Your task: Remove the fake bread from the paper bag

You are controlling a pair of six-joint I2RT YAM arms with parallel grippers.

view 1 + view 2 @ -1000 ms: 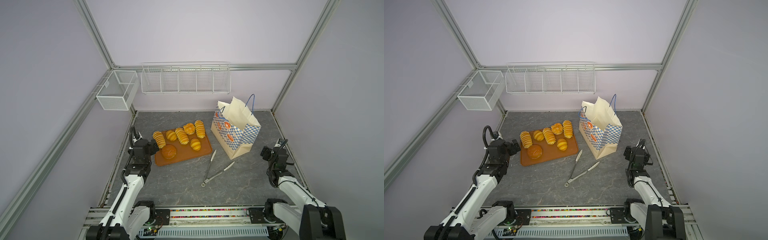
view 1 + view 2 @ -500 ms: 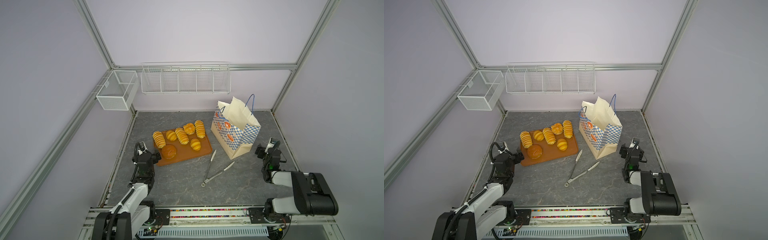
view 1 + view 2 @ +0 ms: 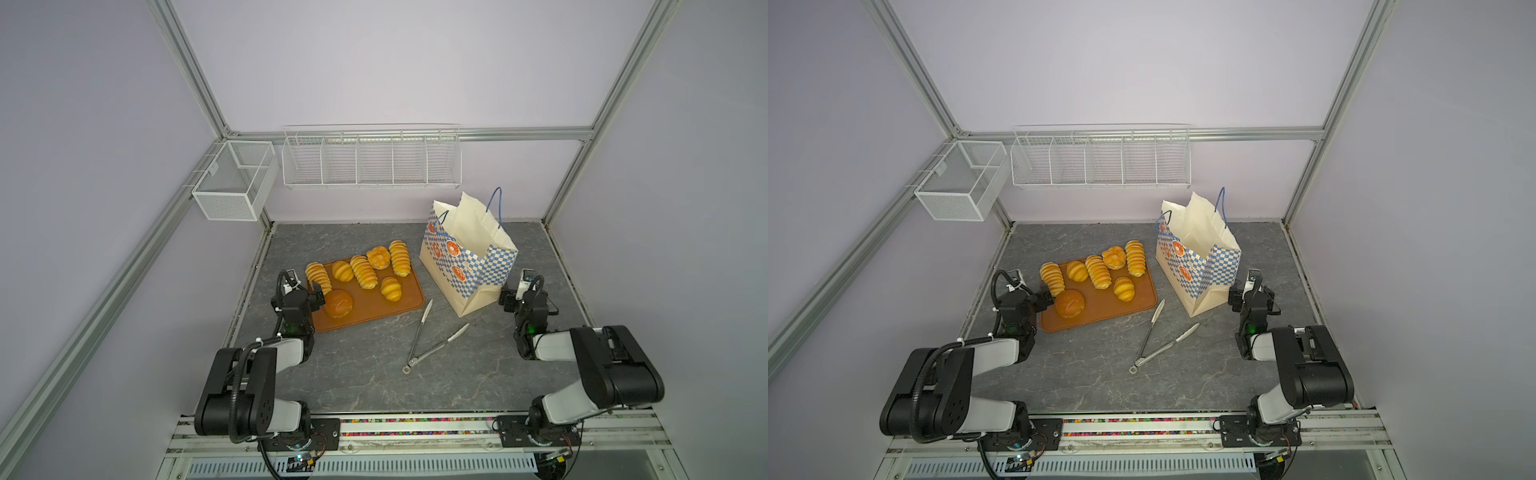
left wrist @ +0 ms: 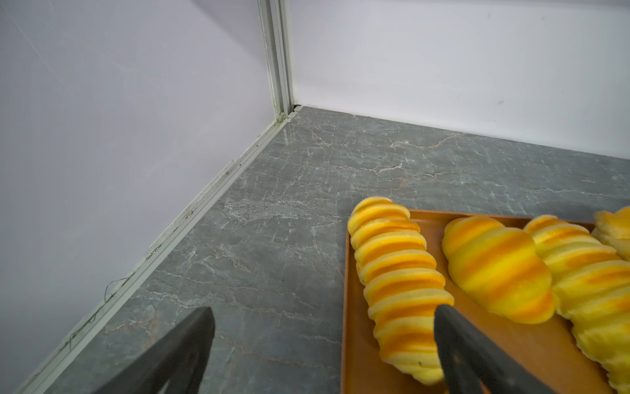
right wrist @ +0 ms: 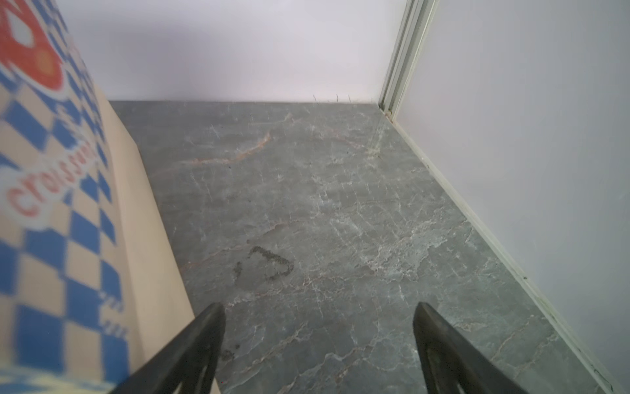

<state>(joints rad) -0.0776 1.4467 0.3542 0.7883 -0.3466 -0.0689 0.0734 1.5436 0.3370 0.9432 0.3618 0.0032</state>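
Nearest the rail, a pair of metal tongs (image 3: 419, 336) lies spread on the grey worktop (image 3: 374, 386), apart from both arms. Further in, the left gripper (image 4: 324, 308) sits low at the left edge of the brown tray (image 3: 374, 309), its jaws wide apart and holding nothing. In the left wrist view one finger overlaps the near end of a ridged loaf; contact cannot be judged. The right gripper (image 5: 319, 304) is likewise spread open and empty, just beside the lower right corner of the paper bag (image 3: 465, 266).

The fake bread (image 3: 363, 271), seven pieces in both top views, lies on the tray outside the bag, the browner round bun nearest the left gripper. The bag stands upright to the tray's right, mouth open. On the back wall hangs a white wire rack (image 3: 370, 162), and on the left wall a mesh box (image 3: 232, 183).
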